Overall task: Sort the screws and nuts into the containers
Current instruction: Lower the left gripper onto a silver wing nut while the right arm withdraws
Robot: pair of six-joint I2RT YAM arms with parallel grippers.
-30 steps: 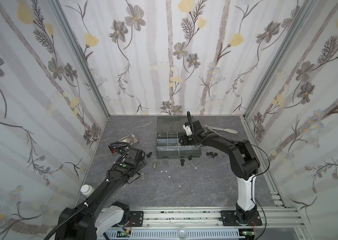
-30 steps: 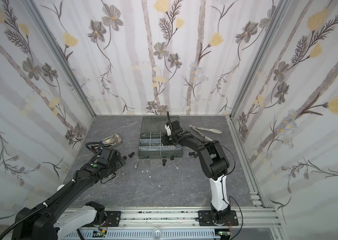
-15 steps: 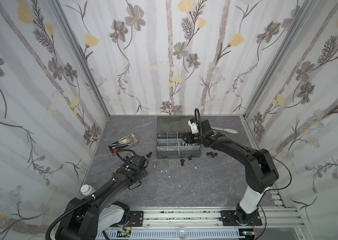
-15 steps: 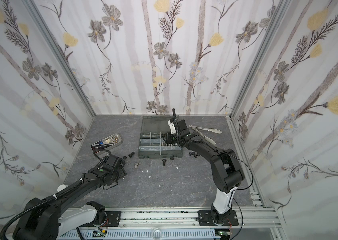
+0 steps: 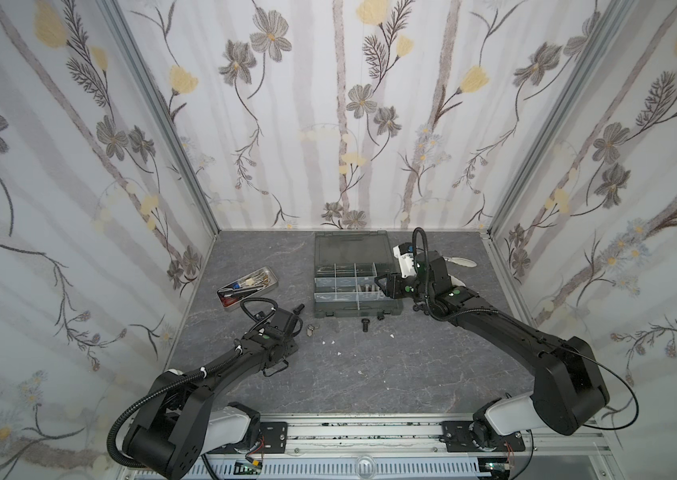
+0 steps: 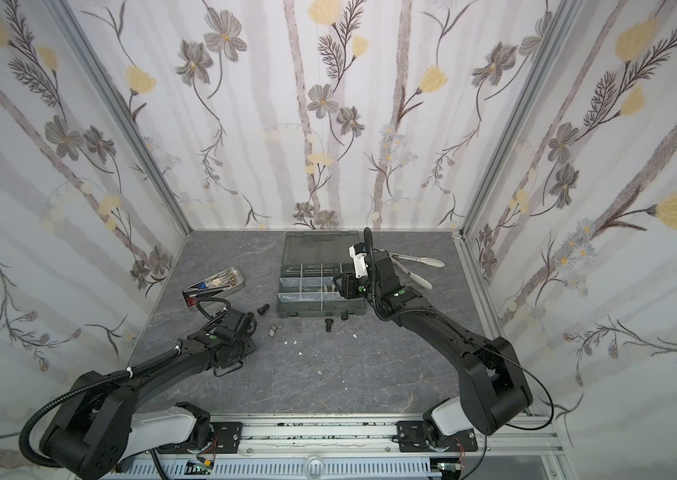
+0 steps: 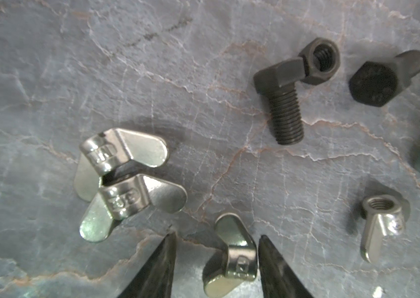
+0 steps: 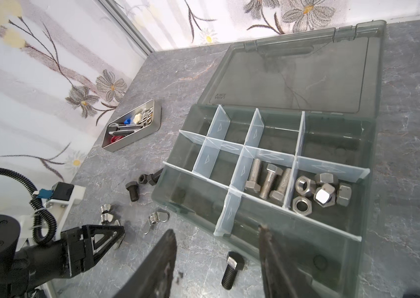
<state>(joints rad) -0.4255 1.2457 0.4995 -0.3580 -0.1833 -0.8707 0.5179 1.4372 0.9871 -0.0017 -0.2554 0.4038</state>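
**Left arm dropping onto the wing nuts, right arm pulling back over the box**

Since a second ago the left gripper (image 7: 216,234) is sitting lower on the table (image 5: 370,374) with its jaws drawing in. The right gripper (image 8: 216,229) is now hanging nearer the front edge of the box (image 8: 307,242). One wing nut (image 7: 232,260) is lying between the left fingers, one finger seemingly touching it and the other apart, so nothing is being clamped yet. Two more wing nuts (image 7: 126,178) are resting just beyond that gripper to one side. A fourth wing nut (image 7: 381,222) is lying to the other side, with black screws (image 7: 281,108) and a black nut (image 7: 321,63) farther ahead.

The right gripper is hovering spread and empty. Just ahead of it, silver screws (image 8: 268,180) and silver nuts (image 8: 319,192) are already filling two neighbouring compartments (image 8: 291,180). Sorting is looking roughly half done, with the black pieces and wing nuts waiting on the table. Grey marbled stone is covering the table, and floral wallpaper (image 5: 328,104) is closing in three sides.
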